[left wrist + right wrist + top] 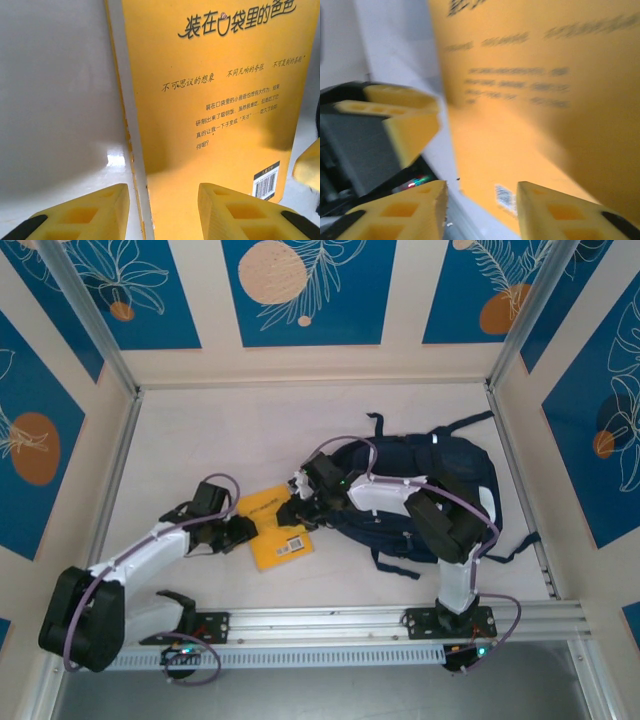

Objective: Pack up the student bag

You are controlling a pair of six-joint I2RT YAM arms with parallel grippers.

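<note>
The left arm (150, 545) reached from its base at the table's near left corner, forearm low and angled toward the centre, with the left gripper (240, 531) set at the left edge of a yellow book (278, 530). Its yellow fingers (85, 212) stood part open astride that edge, one over the white table (220, 430) and the other over the cover, with no pinch to be seen. The right arm (445, 525) rose from its base, bent sharply at the elbow and stretched leftward across the student bag (440, 465), bringing the right gripper (298, 511) to the book's opposite edge. Its jaws were apart around that edge, but the wrist view was too blurred to say whether they had hold of the book. The student bag lay flat on the table's right half, just beside the book, dark navy with shoulder straps trailing toward the far and right sides; the right forearm crossed over much of it. The book lay back cover up between the two grippers, black Chinese text and a barcode (265, 185) showing. An aluminium rail (330, 620) ran along the near edge, and blue panels (300, 290) with orange circles lined the walls.
</note>
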